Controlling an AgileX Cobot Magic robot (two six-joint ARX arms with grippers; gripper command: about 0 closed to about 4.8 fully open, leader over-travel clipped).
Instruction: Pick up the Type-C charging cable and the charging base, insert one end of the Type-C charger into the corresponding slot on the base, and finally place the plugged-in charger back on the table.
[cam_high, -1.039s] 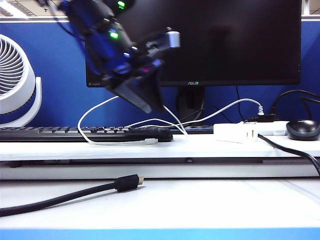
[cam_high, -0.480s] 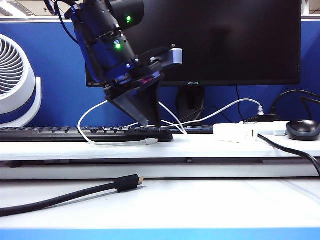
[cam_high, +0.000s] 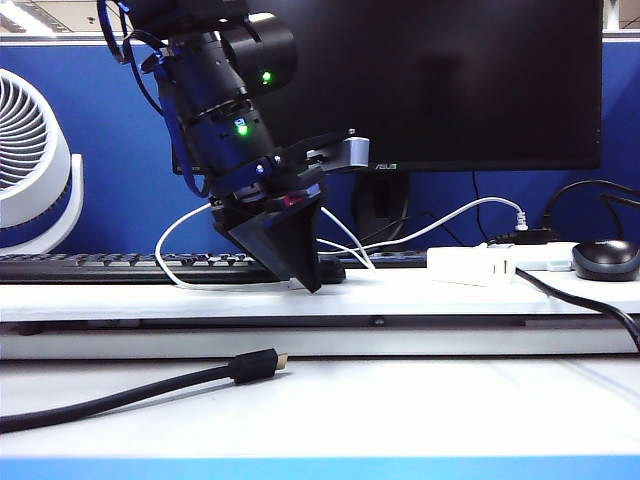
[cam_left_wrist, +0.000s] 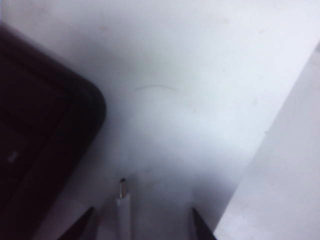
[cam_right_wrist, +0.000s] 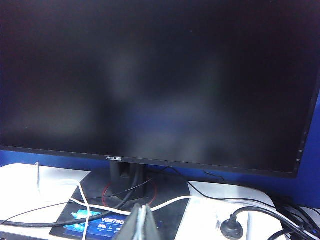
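Observation:
The Type-C charging cable (cam_high: 220, 288) loops thin and white over the raised shelf in front of the keyboard. Its small plug end (cam_left_wrist: 122, 200) lies flat on the white shelf between the two dark fingertips (cam_left_wrist: 87, 222) of my left gripper (cam_left_wrist: 142, 216). The jaws stand wide open on either side of the plug and do not touch it. In the exterior view my left gripper (cam_high: 308, 280) points down at the shelf by the keyboard's right corner. The charging base (cam_high: 468, 265), a small white block, rests on the shelf further right. My right gripper (cam_right_wrist: 141, 222) is shut and empty, facing the monitor.
A black keyboard (cam_high: 120, 265) lies along the shelf, its corner (cam_left_wrist: 45, 130) right beside the plug. A thick black cable with a gold tip (cam_high: 255, 366) lies on the lower table (cam_high: 420, 400). A monitor (cam_high: 450, 80), fan (cam_high: 30, 160) and mouse (cam_high: 605, 258) stand behind.
My left arm has come down from above the keyboard until its open fingertips reach the shelf around the cable's plug. The right arm has not moved.

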